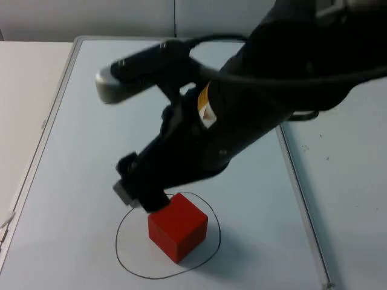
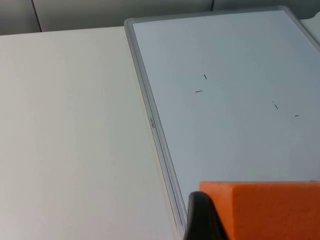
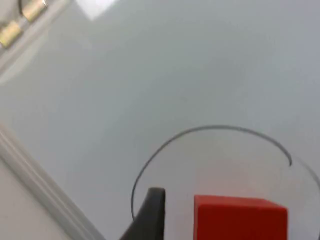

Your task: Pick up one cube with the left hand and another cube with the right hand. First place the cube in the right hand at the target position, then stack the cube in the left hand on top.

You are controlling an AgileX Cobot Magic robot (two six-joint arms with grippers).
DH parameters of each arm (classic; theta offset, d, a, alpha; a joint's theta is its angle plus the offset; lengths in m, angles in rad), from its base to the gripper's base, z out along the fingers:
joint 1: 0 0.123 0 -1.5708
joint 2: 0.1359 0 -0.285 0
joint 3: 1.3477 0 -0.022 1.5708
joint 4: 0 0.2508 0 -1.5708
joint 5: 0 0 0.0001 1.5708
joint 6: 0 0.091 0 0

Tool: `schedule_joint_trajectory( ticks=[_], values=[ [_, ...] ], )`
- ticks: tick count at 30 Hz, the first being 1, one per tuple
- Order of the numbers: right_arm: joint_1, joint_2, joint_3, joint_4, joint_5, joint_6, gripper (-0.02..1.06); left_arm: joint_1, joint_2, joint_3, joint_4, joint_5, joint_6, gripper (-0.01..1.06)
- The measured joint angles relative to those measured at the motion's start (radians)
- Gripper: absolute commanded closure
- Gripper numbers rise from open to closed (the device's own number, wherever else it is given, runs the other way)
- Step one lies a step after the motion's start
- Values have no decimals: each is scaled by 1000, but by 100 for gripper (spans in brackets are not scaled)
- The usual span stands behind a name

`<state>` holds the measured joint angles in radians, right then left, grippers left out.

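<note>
Top view: I see my right gripper [image 1: 151, 202] low over the whiteboard [image 1: 78, 151], its fingers spread, with the red cube [image 1: 178, 226] resting inside the drawn circle [image 1: 124, 257] just beside one fingertip [image 3: 152, 210], a gap between them. My left gripper's finger [image 2: 202, 220] presses against an orange cube [image 2: 265, 210], pinching it above the whiteboard's edge.

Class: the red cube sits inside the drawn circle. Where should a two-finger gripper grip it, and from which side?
Grip the red cube across two opposite vertical faces, coming from above. It sits flat inside the drawn circle on the whiteboard, turned corner-forward, so rotate the fingers to match. The right gripper is already beside it.
</note>
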<state>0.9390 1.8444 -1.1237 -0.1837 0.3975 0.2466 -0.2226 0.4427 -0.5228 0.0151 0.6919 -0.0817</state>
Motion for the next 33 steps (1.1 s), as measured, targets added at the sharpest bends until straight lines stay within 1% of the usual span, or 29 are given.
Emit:
schedule_joint_trajectory(
  ticks=[3, 4, 5, 8, 9, 12, 13, 14, 17, 18, 20, 22, 23, 26, 31, 33],
  values=[
    [0, -154, 0, 0, -2, -24, 18, 0, 0, 0, -2, 0, 0, 94],
    [0, -154, 0, 0, -2, -24, 18, 0, 0, 0, -2, 0, 0, 94],
    [0, -250, 0, 0, -4, -50, 18, 0, 0, 0, -2, 0, 0, 94],
    [0, -440, 0, 0, 8, -110, 18, 0, 0, 0, -2, -1, 0, 94],
    [0, -440, 0, 0, 8, -110, 18, 0, 0, 0, -2, -1, 0, 94],
    [0, -617, 0, 0, 63, -174, 18, 0, 0, 0, -2, -1, 0, 94],
    [0, -617, 0, 0, 63, -174, 18, 0, 0, 0, -2, -1, 0, 94],
    [0, -696, 0, 0, 102, -202, 18, 0, 0, 0, -2, -1, 0, 94],
    [0, -817, 0, 0, 183, -230, 18, 0, 0, 0, -2, -1, 0, 94],
    [0, -817, 0, 0, 183, -230, 18, 0, 0, 0, -2, -1, 0, 94],
    [0, -890, 8, 0, 211, -232, 18, 0, 0, 0, -2, -2, 0, 94],
    [0, -970, 42, 0, 205, -237, 18, 0, 0, 0, -2, -2, 0, 94],
    [0, -970, 42, 0, 205, -237, 18, 0, 0, 0, -2, -2, 0, 94],
    [0, -1083, 141, 3, 194, -238, 18, 0, 0, 0, -2, -2, 2, 94],
    [0, -1162, 238, 12, 159, -229, 18, 0, 0, 0, -2, -7, 2, 94],
    [0, -1173, 250, 19, 149, -227, 18, 0, 0, 0, -2, -10, 2, 94]
  ],
)
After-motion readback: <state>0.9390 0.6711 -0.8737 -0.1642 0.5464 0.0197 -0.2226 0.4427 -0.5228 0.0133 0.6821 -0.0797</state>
